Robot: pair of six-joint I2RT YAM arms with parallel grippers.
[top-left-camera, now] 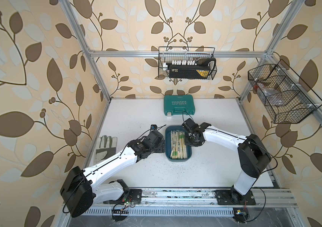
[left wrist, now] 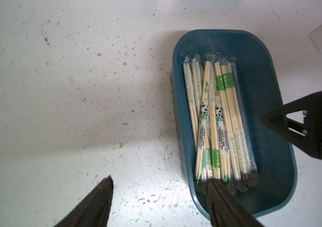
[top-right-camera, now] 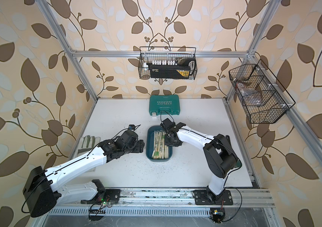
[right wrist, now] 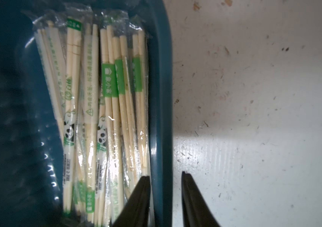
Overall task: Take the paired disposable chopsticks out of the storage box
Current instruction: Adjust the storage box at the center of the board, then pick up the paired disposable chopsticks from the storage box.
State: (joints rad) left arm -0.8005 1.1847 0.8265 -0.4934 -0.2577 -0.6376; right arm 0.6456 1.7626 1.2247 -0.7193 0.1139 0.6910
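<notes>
Overall, scuffed white table [top-left-camera: 205,167], leaf-patterned walls [top-left-camera: 28,59].

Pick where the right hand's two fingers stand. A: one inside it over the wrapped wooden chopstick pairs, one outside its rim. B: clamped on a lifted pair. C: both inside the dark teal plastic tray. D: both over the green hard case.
A: the right wrist view shows the right hand with one finger over the wrapped wooden chopstick pairs in the dark teal plastic tray, the other over the white table.
</notes>
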